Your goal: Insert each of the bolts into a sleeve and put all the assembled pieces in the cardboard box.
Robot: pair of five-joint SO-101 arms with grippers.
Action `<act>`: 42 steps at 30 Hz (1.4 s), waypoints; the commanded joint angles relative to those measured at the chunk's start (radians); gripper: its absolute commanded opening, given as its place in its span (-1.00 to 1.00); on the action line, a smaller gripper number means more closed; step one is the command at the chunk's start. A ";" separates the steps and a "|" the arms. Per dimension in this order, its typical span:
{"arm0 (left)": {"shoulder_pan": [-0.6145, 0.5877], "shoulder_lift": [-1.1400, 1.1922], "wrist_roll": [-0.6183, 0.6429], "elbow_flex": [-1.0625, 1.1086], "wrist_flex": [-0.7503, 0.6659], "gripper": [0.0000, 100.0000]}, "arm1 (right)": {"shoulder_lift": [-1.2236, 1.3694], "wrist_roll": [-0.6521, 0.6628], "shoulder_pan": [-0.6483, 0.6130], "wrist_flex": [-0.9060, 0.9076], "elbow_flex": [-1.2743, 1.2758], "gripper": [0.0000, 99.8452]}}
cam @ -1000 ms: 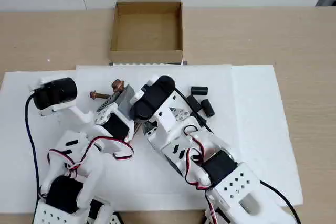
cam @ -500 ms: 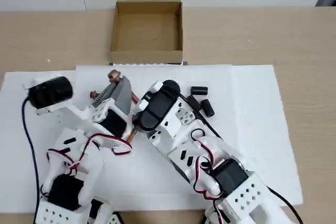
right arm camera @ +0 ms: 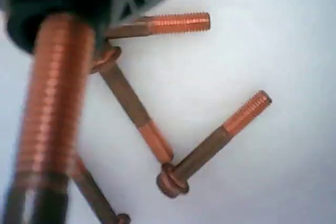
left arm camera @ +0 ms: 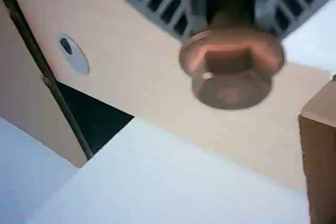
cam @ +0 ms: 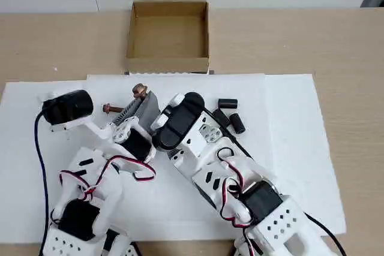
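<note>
Left claw (cam: 142, 102) is clamped on a bolt (cam: 140, 91), head poking toward the cardboard box (cam: 168, 64) and just short of its front wall. The threaded shank runs back away from the box toward what looks like a black sleeve (right arm camera: 50, 1) at the right arm (cam: 186, 125), whose own grip can't be made out. To seat it well, the shank probably has to stay dead in line with the sleeve's bore and slide straight, or the threads could snag on the rim.
</note>
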 commanded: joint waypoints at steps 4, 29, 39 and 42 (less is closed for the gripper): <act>-0.021 -0.011 -0.011 0.001 -0.057 -0.99 | -0.028 0.008 -0.030 -0.010 -0.014 -1.00; 0.083 -0.011 -0.011 -0.074 0.278 -0.99 | -0.028 0.009 -0.015 -0.012 -0.018 -1.00; 0.161 -0.011 -0.149 -0.007 0.285 -0.97 | -0.028 0.011 -0.015 -0.038 -0.018 -1.00; 0.161 -0.011 -0.175 -0.005 0.287 -0.78 | -0.028 0.011 -0.015 -0.035 -0.018 -1.00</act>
